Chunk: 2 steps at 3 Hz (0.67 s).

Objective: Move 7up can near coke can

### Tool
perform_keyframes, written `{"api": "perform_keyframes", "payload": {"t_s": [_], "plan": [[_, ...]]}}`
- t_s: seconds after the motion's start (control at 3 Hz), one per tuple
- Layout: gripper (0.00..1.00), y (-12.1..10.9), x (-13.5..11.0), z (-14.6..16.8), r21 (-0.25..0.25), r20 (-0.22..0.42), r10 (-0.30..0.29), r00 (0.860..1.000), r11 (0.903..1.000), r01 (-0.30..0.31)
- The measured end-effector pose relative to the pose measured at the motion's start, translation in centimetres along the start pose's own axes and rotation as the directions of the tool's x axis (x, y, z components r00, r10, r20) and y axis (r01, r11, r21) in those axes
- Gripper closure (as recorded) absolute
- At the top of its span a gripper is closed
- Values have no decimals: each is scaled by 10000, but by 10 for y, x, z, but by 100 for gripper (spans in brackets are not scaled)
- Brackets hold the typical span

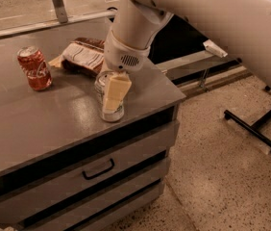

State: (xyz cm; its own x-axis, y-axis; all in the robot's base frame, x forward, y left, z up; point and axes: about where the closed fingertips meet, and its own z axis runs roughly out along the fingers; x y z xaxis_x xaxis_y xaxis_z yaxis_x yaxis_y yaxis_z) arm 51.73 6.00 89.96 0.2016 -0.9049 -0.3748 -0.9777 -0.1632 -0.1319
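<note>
The 7up can [100, 90], silver-white with a silver top, stands upright on the grey cabinet top [39, 124] near its front right part. My gripper [108, 100] has come down from above right over this can, and its cream part covers the can's near side. The coke can [34, 68], red with white script, stands upright at the left of the top, well apart from the 7up can.
A brown and white snack bag [81, 56] lies behind the 7up can, between the two cans. The cabinet's right edge [174, 95] is close to the gripper. A drawer handle [98, 169] is below. A black stand leg [251, 129] lies on the floor at right.
</note>
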Motion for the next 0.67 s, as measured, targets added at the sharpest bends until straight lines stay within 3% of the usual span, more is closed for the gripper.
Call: {"api": "perform_keyframes", "payload": {"t_s": [0.67], "plan": [[81, 1, -2, 1, 3, -1, -40, 10000, 10000, 40]]}}
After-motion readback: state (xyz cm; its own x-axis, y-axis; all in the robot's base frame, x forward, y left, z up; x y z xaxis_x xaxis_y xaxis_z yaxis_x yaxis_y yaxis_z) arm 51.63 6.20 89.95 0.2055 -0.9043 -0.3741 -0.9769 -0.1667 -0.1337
